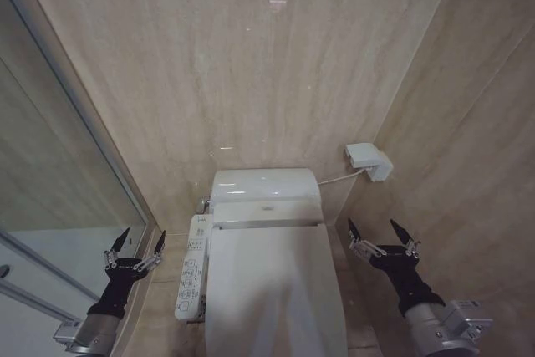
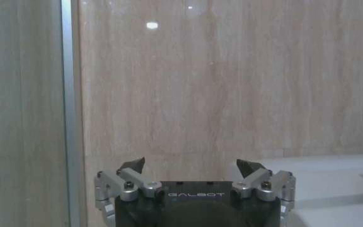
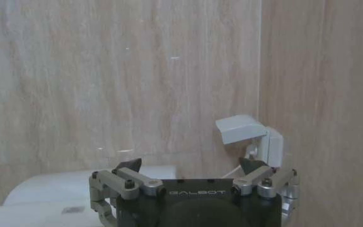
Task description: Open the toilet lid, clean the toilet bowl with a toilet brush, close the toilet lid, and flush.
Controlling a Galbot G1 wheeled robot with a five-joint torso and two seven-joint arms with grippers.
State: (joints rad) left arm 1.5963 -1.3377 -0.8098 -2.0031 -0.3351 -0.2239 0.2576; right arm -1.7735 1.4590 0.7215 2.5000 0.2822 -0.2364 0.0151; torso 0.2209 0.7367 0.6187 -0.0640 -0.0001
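Note:
The glossy white toilet lid lies flat and closed over the toilet bowl, which it hides. A white button panel arm runs along the toilet's left side. My left gripper hovers open to the left of that panel, near the glass partition. On the other side, my right gripper is open in the air, beside the lid's right edge. Both hold nothing. In the left wrist view the left gripper faces the beige wall; in the right wrist view the right gripper faces the wall above the white tank. The toilet brush is out of view.
A white tank housing sits behind the lid. A white wall box with a cable is mounted on the right wall. A glass shower partition with a metal frame bounds the left. Beige stone walls close in at the back and right.

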